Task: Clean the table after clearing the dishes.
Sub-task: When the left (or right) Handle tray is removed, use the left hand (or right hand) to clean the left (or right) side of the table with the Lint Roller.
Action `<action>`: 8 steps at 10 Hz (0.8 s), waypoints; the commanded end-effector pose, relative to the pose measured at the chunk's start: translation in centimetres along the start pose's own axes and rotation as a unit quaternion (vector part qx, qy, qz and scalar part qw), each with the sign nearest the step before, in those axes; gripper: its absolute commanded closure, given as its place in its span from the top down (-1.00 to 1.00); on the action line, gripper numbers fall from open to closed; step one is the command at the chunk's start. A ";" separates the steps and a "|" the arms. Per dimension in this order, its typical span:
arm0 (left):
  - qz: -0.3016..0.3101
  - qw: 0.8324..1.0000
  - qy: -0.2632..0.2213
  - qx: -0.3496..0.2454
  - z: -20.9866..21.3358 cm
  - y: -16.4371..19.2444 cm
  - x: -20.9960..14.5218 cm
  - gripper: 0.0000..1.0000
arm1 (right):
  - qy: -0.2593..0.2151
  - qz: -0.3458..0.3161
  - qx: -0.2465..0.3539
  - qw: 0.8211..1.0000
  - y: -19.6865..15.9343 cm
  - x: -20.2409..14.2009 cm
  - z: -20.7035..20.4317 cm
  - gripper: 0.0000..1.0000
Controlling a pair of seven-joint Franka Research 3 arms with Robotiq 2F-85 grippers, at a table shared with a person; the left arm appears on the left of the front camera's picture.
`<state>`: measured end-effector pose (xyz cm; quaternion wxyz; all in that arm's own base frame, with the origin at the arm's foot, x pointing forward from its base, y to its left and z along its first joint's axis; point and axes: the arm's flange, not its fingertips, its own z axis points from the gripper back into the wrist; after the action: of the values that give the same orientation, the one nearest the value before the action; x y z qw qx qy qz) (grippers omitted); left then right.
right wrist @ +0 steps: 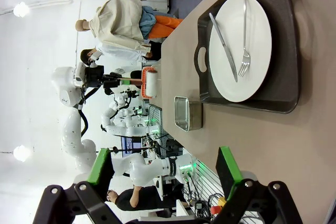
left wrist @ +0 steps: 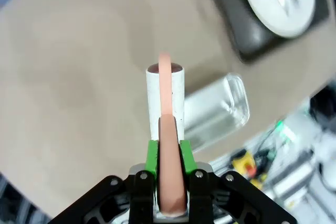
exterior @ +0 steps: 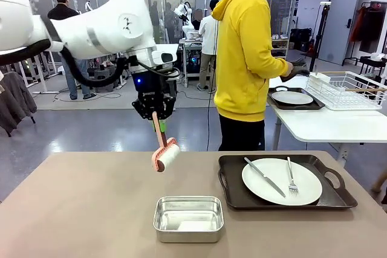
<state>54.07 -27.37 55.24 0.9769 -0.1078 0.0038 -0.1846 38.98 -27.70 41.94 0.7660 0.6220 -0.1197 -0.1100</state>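
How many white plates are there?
2. One plate lies on the tray on the brown table; the other plate is on the white side table. The person could hide more.

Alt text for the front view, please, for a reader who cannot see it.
The left gripper, shut on a pink-handled roller, holds it above the brown table. On the table sit a steel pan and a dark tray bearing a white plate, knife and fork; a person in yellow stands behind.
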 end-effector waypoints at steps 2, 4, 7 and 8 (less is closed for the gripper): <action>-0.040 0.996 -0.035 0.071 -1.6 -1.3 -2.7 -1.00 | 0.000 0.003 0.003 1.000 0.3 -0.2 0.1 1.00; 0.028 0.999 -0.021 0.007 -0.6 0.5 -0.3 -1.00 | 0.000 0.003 0.003 1.000 0.3 -0.2 0.1 1.00; 0.028 0.999 -0.021 0.007 -0.6 0.5 -0.3 -1.00 | 0.000 0.003 0.003 1.000 0.3 -0.2 0.1 1.00; 0.028 0.999 -0.021 0.007 -0.6 0.5 -0.3 -1.00 | 0.000 0.003 0.003 1.000 0.3 -0.2 0.1 1.00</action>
<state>53.91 -26.98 54.02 0.9825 -0.0963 -0.0244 -0.1577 38.99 -27.70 41.93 0.7660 0.6220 -0.1196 -0.1100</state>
